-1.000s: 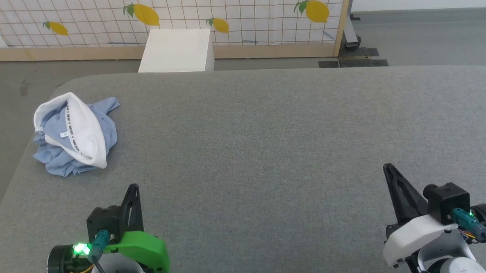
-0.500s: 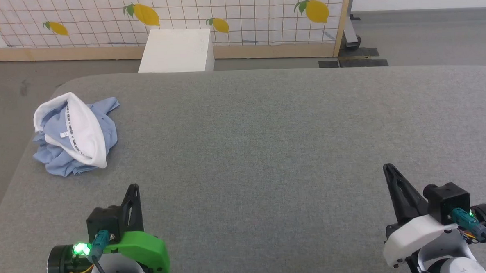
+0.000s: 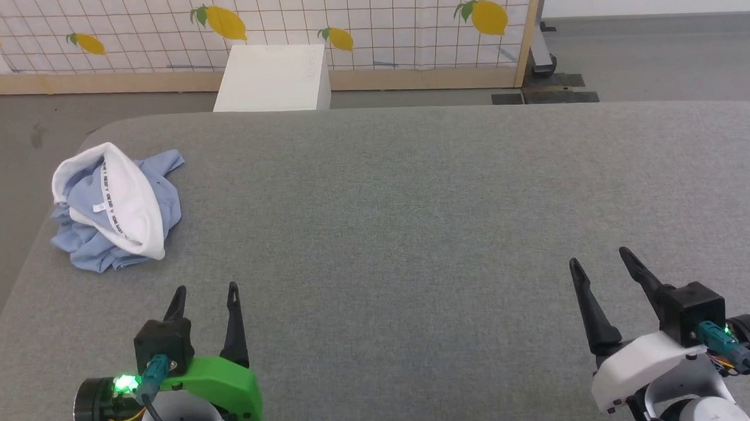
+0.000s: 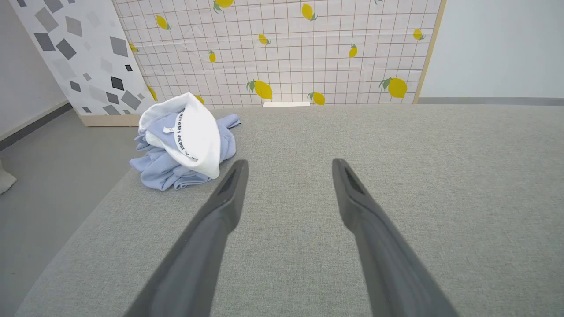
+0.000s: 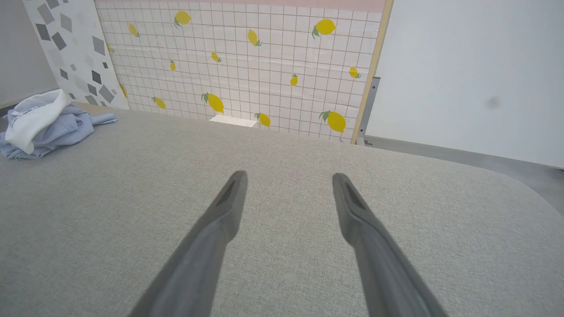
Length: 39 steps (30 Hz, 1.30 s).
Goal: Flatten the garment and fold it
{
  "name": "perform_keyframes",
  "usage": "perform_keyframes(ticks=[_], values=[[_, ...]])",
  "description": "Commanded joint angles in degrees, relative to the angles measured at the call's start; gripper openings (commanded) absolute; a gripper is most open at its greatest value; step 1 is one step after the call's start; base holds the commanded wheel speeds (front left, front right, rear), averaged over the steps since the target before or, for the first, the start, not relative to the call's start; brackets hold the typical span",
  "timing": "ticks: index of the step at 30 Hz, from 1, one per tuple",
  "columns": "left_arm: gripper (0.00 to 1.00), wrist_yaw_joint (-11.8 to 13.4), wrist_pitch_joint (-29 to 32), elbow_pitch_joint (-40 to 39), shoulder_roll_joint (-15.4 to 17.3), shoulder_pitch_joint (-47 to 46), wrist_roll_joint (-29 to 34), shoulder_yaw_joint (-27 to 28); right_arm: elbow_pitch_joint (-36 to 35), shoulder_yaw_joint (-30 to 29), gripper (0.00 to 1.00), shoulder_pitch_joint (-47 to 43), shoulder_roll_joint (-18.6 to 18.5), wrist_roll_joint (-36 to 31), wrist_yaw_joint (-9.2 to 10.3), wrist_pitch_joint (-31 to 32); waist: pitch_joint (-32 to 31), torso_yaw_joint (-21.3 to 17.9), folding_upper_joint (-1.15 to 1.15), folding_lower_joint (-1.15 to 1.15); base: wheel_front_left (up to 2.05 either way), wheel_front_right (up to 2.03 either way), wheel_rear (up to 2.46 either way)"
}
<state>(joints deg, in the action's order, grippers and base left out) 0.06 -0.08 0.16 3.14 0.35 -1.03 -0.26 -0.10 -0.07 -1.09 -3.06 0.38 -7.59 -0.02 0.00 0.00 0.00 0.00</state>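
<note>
The garment [image 3: 116,206] lies crumpled in a heap near the far left corner of the grey padded table [image 3: 412,202], light blue with its white inside turned up and a black-lettered neck tape showing. It also appears in the left wrist view, garment [image 4: 183,143], and in the right wrist view, garment [image 5: 44,123]. My left gripper [image 3: 204,294] stands open at the lower left, well short of the heap, nothing between its fingers [image 4: 229,193]. My right gripper [image 3: 598,257] is open at the lower right, far from the cloth, fingers [image 5: 231,200] empty.
A white box [image 3: 274,79] stands on the floor behind the table's far edge. A lemon-patterned tiled screen [image 3: 341,16] with a wooden frame runs along the back. The table's left edge [image 3: 17,277] drops to grey floor close beside the garment.
Both grippers have gone from shut to open. The arms and the garment have not moved.
</note>
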Motion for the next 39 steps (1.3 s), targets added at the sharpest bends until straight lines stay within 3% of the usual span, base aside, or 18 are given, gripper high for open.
perform_keyframes(ticks=[1,39], values=[[1.0,-0.04,0.11,0.02,0.0,0.01,-0.02,0.02,0.0,-0.02,1.0,0.04,0.0,-0.01,0.0,-0.07,-0.01,-0.01,0.0,0.0,0.0,0.0,0.0],[1.0,-0.83,0.63,-0.92,1.33,-0.15,-1.19,-1.27,-0.76,0.72,1.0,1.18,-0.2,2.3,0.04,-1.09,0.27,-0.15,0.0,0.0,0.0,0.0,0.0]])
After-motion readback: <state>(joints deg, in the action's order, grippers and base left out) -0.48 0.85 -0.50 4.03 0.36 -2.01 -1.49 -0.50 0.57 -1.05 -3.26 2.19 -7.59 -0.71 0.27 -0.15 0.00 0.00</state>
